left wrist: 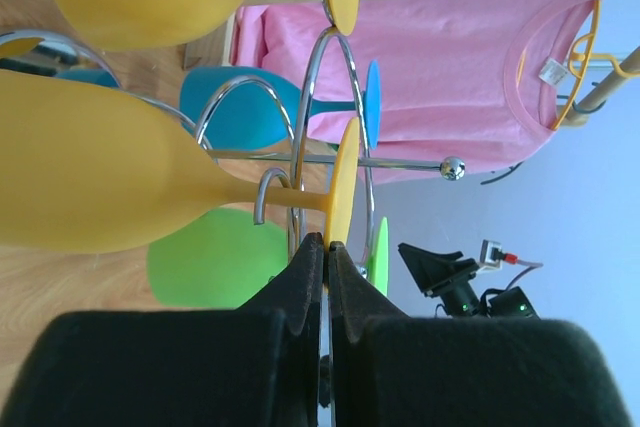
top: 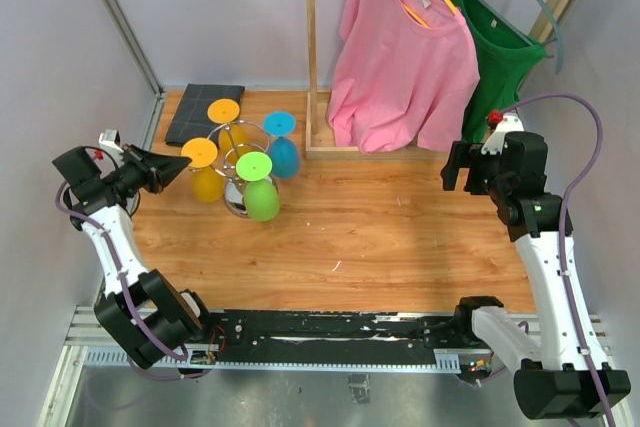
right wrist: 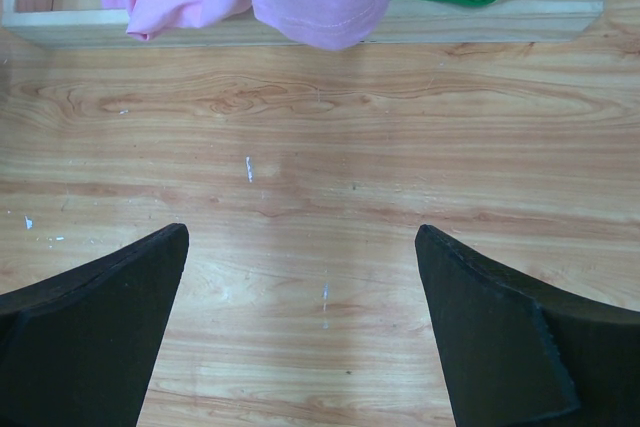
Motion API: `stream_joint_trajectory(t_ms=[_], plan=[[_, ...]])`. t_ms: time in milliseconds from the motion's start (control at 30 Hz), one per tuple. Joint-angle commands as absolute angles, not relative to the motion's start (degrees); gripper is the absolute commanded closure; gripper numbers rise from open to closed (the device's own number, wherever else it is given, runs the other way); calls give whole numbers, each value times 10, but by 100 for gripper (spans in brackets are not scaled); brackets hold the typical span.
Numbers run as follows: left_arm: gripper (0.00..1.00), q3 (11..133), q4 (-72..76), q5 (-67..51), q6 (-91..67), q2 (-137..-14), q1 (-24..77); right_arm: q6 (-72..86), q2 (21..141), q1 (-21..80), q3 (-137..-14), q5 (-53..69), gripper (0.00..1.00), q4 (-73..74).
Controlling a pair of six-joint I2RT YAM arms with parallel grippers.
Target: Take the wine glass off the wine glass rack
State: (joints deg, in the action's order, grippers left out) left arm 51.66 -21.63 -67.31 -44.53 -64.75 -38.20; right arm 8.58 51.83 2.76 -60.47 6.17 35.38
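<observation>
The chrome wine glass rack [top: 240, 169] stands at the left of the table with several coloured glasses hanging on it upside down: two yellow, one blue [top: 283, 155] and one green [top: 261, 199]. My left gripper [top: 182, 169] is shut on the rim of the round foot of the nearer yellow wine glass [top: 203, 169]. In the left wrist view the fingertips [left wrist: 327, 244] pinch that foot [left wrist: 343, 182], its stem rests in a wire loop [left wrist: 303, 127], and its bowl [left wrist: 100, 177] points left. My right gripper [top: 455, 167] is open and empty above bare wood [right wrist: 300, 247].
A dark square mat [top: 205, 112] lies behind the glass rack. A tall wooden clothes rack [top: 312, 47] at the back carries a pink shirt [top: 405, 57] and a green shirt [top: 495, 47]. Its wooden base frame [right wrist: 300, 22] lies just ahead of the right gripper.
</observation>
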Motion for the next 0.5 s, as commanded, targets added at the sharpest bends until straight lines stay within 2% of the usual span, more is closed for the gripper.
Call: stream_joint_trajectory(t_ms=[0,333,467], plan=[[100,512,-195,-705,-464,-637,-387,92,523,36,-607,71,2,338],[100,516,-231,-721,-436,-636,-398,94,526,36,-602,72,2,334],[100,526,-288,-729,-385,-641,-430,93,528,36,-605,70,2,334]])
